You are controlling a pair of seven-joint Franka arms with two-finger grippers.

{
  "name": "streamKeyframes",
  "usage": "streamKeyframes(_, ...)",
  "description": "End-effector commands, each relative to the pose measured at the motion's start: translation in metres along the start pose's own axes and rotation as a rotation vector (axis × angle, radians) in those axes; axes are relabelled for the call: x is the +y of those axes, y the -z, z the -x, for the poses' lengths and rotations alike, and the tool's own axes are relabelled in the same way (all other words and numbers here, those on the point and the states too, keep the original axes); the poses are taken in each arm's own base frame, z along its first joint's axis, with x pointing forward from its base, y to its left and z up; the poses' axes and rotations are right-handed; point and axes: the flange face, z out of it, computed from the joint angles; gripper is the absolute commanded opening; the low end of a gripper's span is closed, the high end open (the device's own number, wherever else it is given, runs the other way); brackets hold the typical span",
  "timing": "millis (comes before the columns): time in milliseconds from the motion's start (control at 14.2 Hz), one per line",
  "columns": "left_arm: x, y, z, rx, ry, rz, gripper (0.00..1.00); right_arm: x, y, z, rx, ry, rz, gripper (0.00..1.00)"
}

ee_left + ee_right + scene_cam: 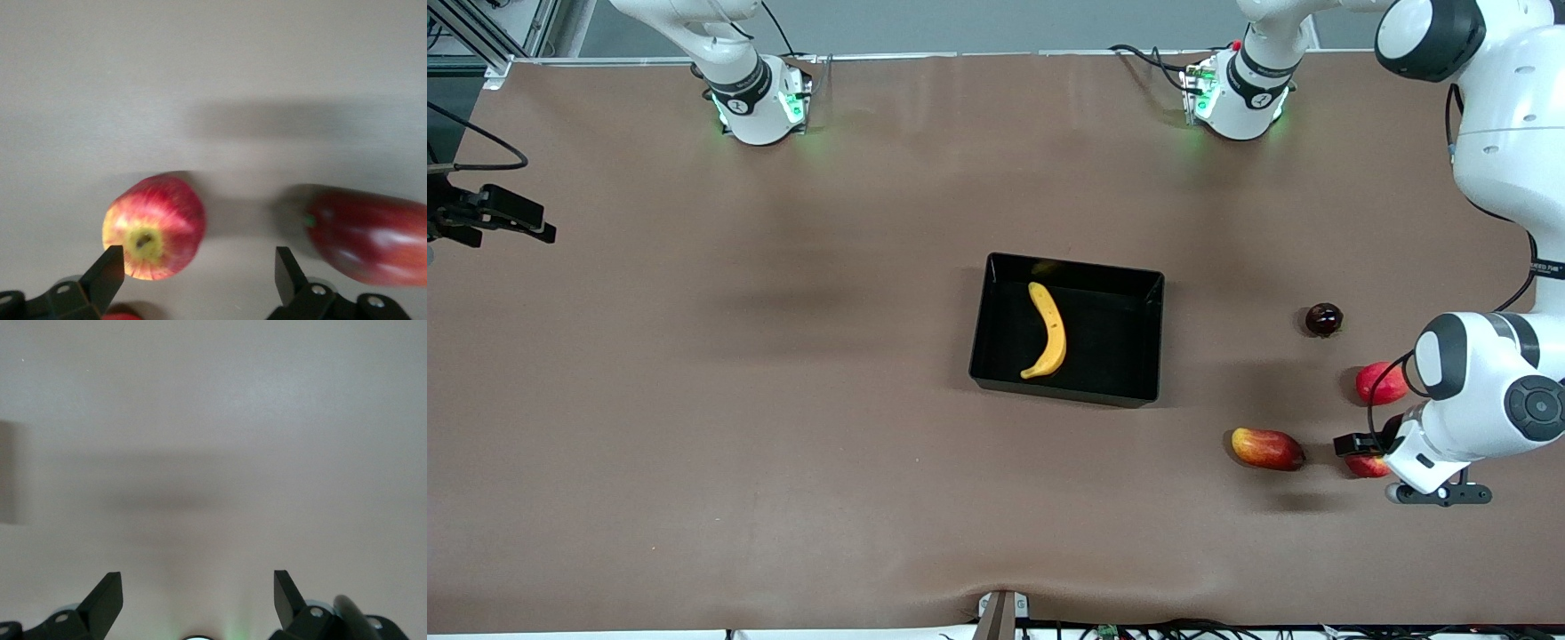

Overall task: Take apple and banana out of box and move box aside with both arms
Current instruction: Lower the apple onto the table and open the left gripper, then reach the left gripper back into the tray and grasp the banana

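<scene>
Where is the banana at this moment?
In the front view the banana lies inside the black box near the middle of the table, along the box wall toward the right arm's end.

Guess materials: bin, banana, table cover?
Bin: looks like rigid plastic, glossy black; its floor gives faint reflections. Banana lying in it: smooth, evenly yellow skin with a soft sheen; real or molded, cannot tell. Table cover: matte brown sheet, probably fabric or vinyl; it ripples slightly at the edge nearest the front camera.
</scene>
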Motion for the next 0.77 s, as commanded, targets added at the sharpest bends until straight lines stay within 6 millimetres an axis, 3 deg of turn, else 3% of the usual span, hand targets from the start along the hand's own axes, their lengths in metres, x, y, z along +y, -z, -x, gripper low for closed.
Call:
streamKeyframes(0, 0.034, 0.065, 0.01, -0.021, 0.018, 0.013, 1.0, -0.003, 0.001, 0.0, -0.011, 0.012, -0.021, 1.0)
streamKeyframes(211, 0.085, 0.112, 0.03, -0.099, 0.028, 0.018, 1.0, -0.009, -0.001, 0.0, -0.024, 0.02, -0.022, 1.0)
streamKeyframes(352, 0.123, 0.131, 0.043, -0.124, 0.032, 0.029, 1.0, -0.008, -0.001, 0.0, -0.023, 0.017, -0.022, 1.0)
streamKeyframes(493, 0.17, 0.129, 0.058, -0.147, 0.062, 0.045, 1.0, -0.008, -0.001, 0.001, -0.027, 0.017, -0.022, 1.0)
streamKeyframes(704, 0.256, 0.122, 0.082, -0.152, 0.08, 0.038, 1.0, -0.009, -0.001, 0.001, -0.027, 0.018, -0.022, 1.0)
